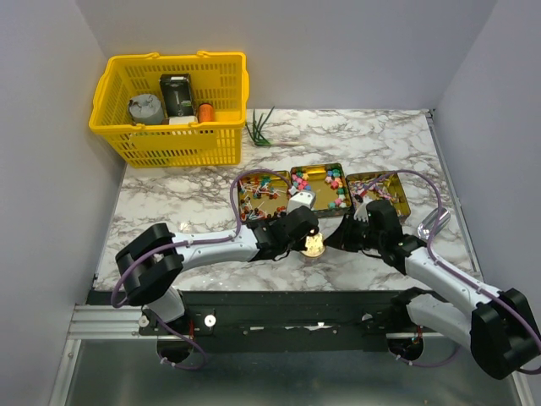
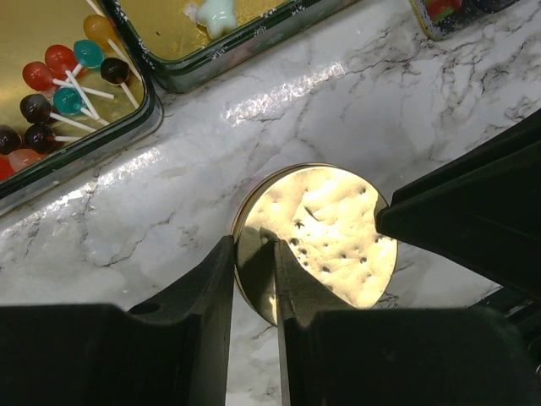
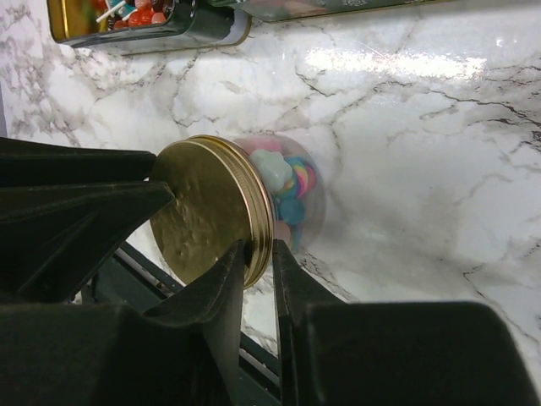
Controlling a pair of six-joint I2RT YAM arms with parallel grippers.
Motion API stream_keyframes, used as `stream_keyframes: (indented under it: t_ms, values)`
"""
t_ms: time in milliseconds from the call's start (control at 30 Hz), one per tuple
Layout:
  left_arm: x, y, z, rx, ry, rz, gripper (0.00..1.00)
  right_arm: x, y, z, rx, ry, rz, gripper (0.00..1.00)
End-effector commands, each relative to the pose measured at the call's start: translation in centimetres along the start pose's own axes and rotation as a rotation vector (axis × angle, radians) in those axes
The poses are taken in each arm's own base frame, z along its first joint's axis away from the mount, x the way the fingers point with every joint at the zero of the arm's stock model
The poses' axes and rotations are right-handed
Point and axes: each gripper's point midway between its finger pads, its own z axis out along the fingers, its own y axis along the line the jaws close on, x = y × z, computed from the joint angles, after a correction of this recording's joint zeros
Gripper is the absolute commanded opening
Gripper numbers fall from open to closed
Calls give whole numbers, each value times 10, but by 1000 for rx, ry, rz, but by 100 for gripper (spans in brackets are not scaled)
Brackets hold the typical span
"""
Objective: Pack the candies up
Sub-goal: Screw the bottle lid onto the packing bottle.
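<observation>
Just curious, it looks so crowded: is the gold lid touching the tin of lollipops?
Apart. The left wrist view shows a strip of bare marble between the gold lid and the tin of lollipops.

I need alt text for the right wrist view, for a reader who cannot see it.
A clear jar of pastel candies, closed by a gold lid, sits on a marble table. Two dark fingers rise close together at the lid's rim; an open tin lies at the top left.

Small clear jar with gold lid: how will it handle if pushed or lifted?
Probably light: the small clear jar with gold lid holds only tiny mixed-colour candies. Likely slides on the glossy marble table; round, so may roll if tipped.
</observation>
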Motion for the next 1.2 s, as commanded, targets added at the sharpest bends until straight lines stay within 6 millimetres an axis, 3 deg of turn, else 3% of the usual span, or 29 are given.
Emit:
stream_keyframes:
  t_ms: [0, 367, 467, 567, 700, 833, 1000, 1167]
  values:
    - [63, 22, 18, -47, 158, 56, 24, 28, -33, 1, 115, 65, -1, 25]
    - [65, -2, 30, 60, 159, 42, 24, 5, -24, -22, 148, -16, -60, 26]
    - [56, 1, 29, 40, 123, 44, 33, -3, -21, -25, 156, -28, -76, 31]
    - [39, 3, 22, 30, 61, 45, 51, -10, -17, -28, 156, -44, -83, 36]
    - [7, -1, -1, 77, -75, 33, 70, -18, -10, -33, 149, -71, -88, 40]
    - [-19, -2, -23, 125, -206, 10, 77, -26, -4, -36, 142, -83, -103, 42]
    - [-21, 5, -39, 169, -274, 44, 83, -35, -1, -37, 150, -89, -127, 47]
    - [-12, -9, -45, 314, -327, 59, 92, -32, -3, -30, 147, -61, -141, 47]
